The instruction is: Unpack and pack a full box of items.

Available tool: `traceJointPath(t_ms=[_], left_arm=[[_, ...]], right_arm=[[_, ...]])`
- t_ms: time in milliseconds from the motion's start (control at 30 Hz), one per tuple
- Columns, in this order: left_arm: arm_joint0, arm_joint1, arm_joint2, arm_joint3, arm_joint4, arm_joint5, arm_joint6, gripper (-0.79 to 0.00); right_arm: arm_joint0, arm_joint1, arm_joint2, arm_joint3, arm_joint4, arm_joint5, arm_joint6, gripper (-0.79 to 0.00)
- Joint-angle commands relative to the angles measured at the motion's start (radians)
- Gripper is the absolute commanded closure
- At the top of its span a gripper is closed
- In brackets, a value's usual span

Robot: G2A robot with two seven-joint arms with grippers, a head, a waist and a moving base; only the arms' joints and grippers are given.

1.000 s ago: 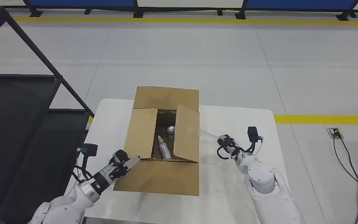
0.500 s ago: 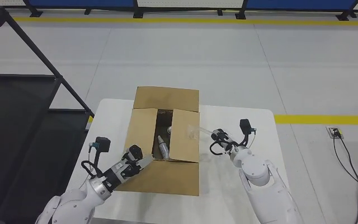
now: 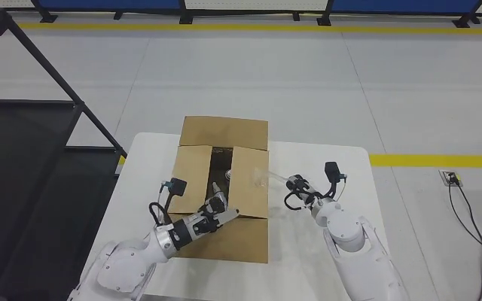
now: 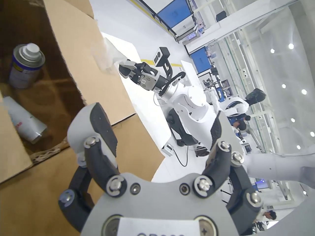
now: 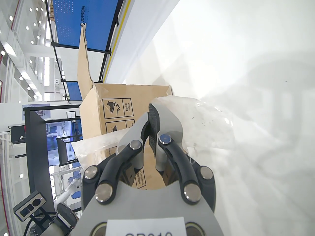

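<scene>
Pinching crinkled clear plastic film [image 5: 211, 121] beside the corrugated cardboard box [image 3: 233, 237], right tool [image 5: 153, 116]; left tool [image 4: 157, 121] spread wide.

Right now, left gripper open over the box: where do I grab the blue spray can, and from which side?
Grip the blue spray can on its round body just under the domed shoulder, coming down from above. It looks upright, nozzle up, and the box flaps and walls close off the sides. Probably set the left gripper so its fingers stay clear of the white can lying beside it.
</scene>
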Motion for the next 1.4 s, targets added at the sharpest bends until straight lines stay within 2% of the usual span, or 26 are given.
traceJointPath(t_ms=[0,233,467,1367], left_arm=[[-0.022,-0.004,0.023,0.028,-0.022,-0.001,-0.003,-0.785],[-0.087,-0.018,0.091,0.115,-0.034,0.006,0.003,-0.785],[-0.131,-0.033,0.143,0.179,-0.015,0.025,0.058,-0.785],[-0.151,-0.05,0.179,0.211,0.025,0.043,0.078,-0.785]], right_arm=[[0.0,0.001,0.001,0.0,-0.001,0.002,0.001,0.0],[-0.009,0.006,0.002,-0.017,-0.009,0.001,0.005,0.0],[-0.015,0.01,0.005,-0.029,-0.016,-0.007,0.009,0.0],[-0.071,0.028,0.053,-0.046,0.002,-0.045,-0.038,0.0]])
